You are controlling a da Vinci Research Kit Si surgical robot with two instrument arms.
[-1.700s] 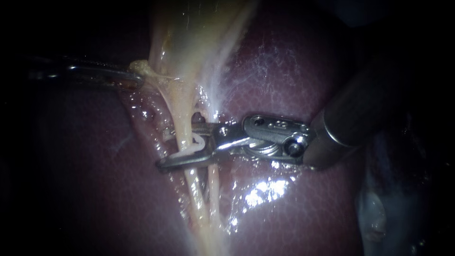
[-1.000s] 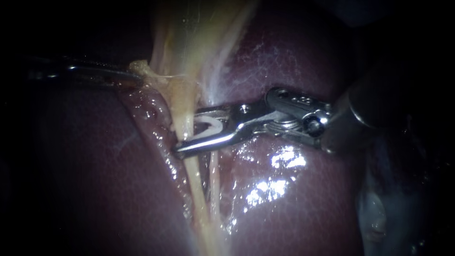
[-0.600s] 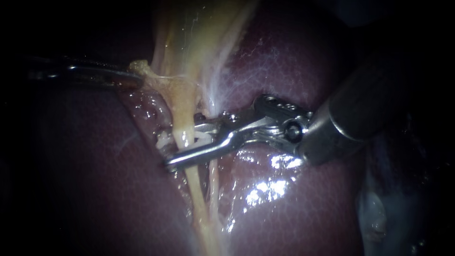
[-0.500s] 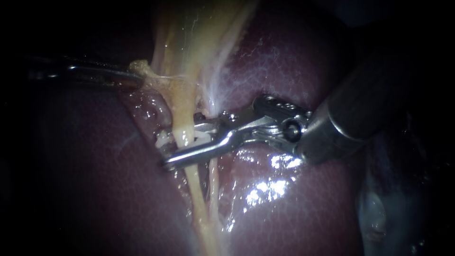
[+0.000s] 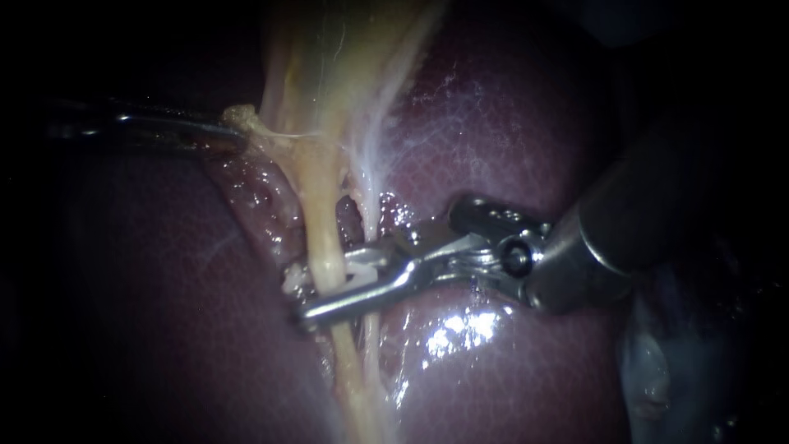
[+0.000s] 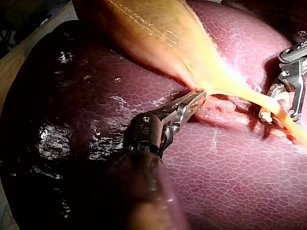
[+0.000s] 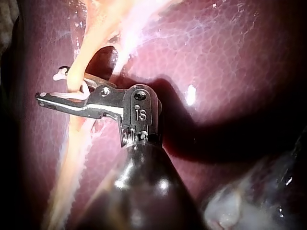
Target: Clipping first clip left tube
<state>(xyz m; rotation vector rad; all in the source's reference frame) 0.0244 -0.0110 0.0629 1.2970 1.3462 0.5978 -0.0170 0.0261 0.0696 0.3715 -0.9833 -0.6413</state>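
The left tube (image 5: 322, 238) runs pale yellow down from the gallbladder (image 5: 329, 66) over the dark red liver (image 5: 509, 370). My right instrument (image 5: 297, 298) lies across this tube, one jaw in front of it and one behind. Between the jaws sits a white clip (image 5: 366, 263) whose legs straddle the tube. The right wrist view shows the same hold: right instrument (image 7: 50, 84), clip (image 7: 60, 73), tube (image 7: 79, 62). My left instrument (image 5: 234, 136) is shut on the gallbladder's edge and holds it taut, as the left wrist view confirms (image 6: 196, 98).
A thinner right tube (image 5: 371, 329) runs just beside the left one, under the right instrument's jaws. A raw wet groove (image 5: 263, 197) borders the tubes on the liver. Pale whitish tissue (image 5: 649, 370) lies in the dark beyond the right instrument's shaft.
The right instrument drew back a little on the tube, came forward again with the clip, and has since slid a little lower along it. The left instrument has held still.
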